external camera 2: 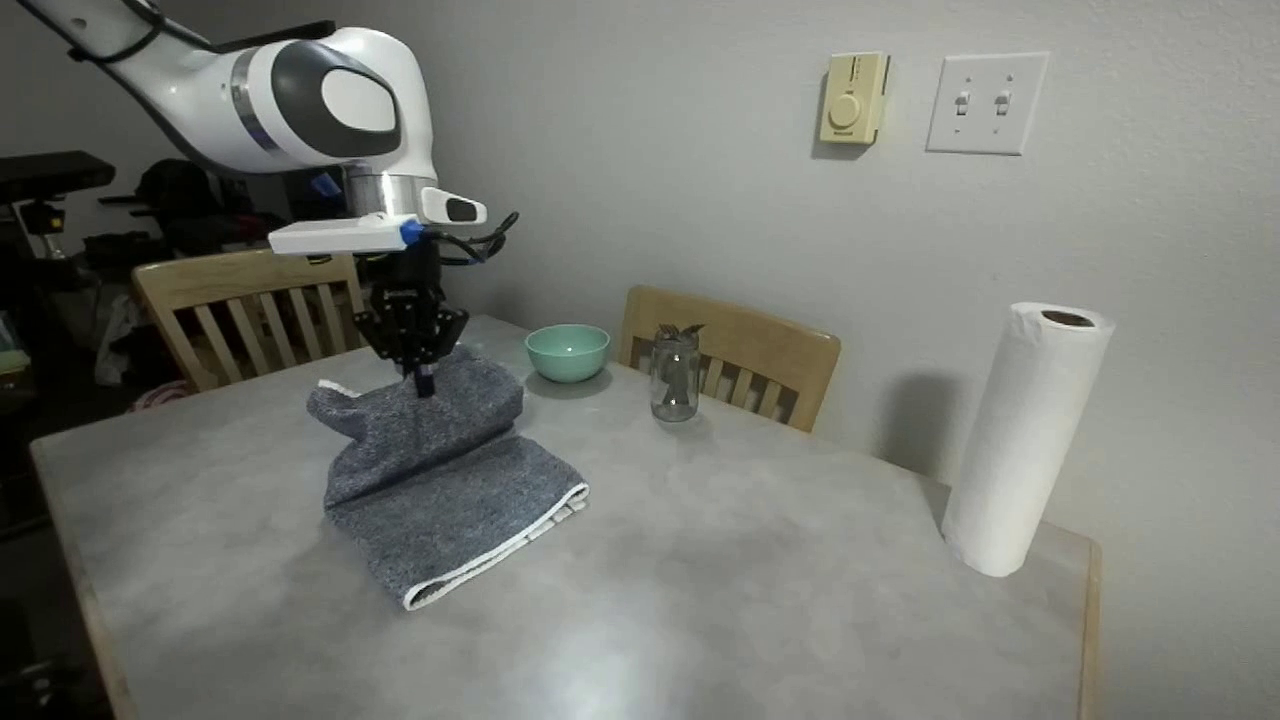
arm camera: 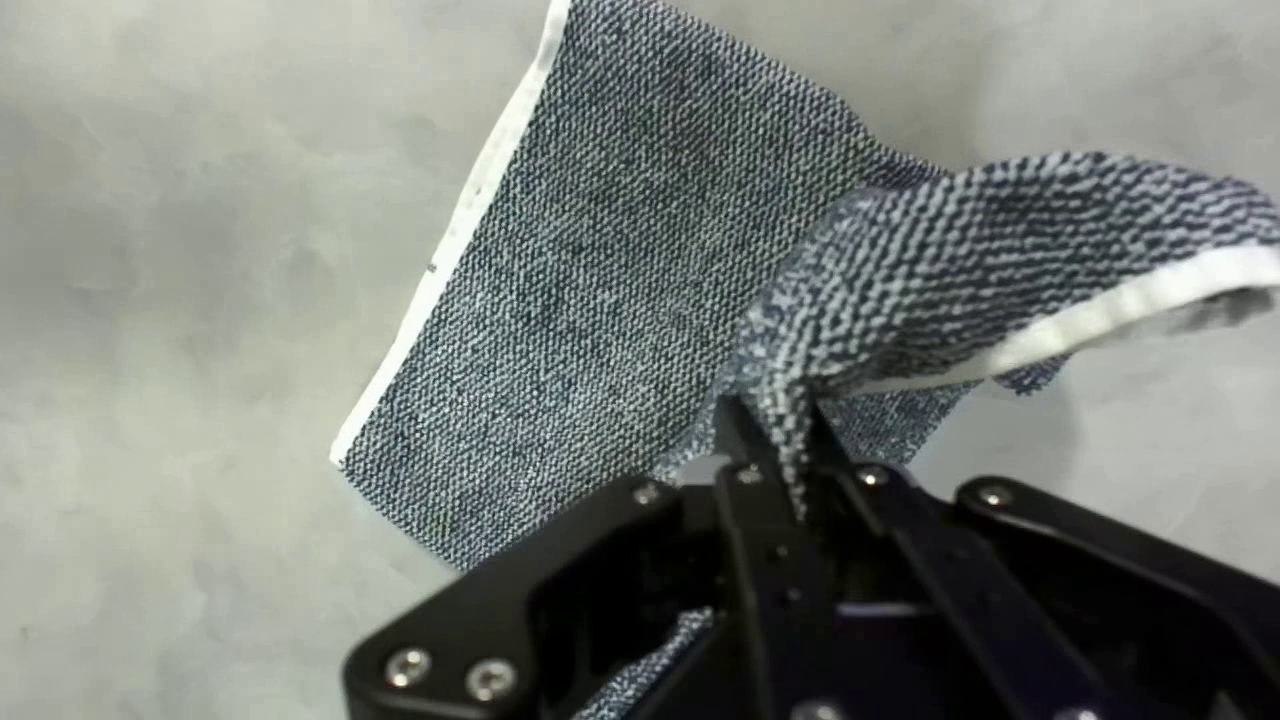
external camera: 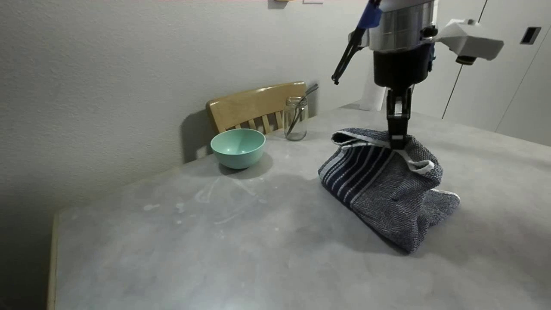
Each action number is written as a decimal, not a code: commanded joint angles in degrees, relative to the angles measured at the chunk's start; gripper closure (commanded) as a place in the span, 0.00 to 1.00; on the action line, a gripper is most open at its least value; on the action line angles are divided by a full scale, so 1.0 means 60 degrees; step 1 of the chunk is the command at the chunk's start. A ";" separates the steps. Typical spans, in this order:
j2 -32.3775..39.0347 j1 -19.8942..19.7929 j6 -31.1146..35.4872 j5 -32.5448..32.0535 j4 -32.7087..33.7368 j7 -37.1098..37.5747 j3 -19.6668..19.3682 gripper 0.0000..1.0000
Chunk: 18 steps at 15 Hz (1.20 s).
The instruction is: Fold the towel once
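Observation:
The blue-grey towel [external camera: 383, 198] lies on the table, part of it lifted. It also shows in an exterior view [external camera 2: 470, 520] and in the wrist view [arm camera: 600, 290]. Dark and pale stripes cross one side; white trim runs along its edges. My gripper [external camera: 398, 144], pointing down, is shut on a pinched part of the towel near a trimmed edge and holds it above the table. The gripper also shows in an exterior view [external camera 2: 424, 383]. In the wrist view, terry cloth is squeezed between the fingers [arm camera: 785, 430], and a trimmed flap hangs beyond them. The rest of the towel lies flat on one side.
A teal bowl [external camera: 239, 148] and a glass jar [external camera 2: 675, 380] with utensils stand near the wall, a wooden chair [external camera 2: 745, 335] behind them. A paper towel roll [external camera 2: 1025, 440] stands near a table [external camera 2: 750, 600] corner. Another chair [external camera 2: 250, 300] is beyond the towel.

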 commanded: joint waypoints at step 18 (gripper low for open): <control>-0.0259 -0.0119 0.0197 0.0242 -0.0270 -0.0264 0.0062 0.98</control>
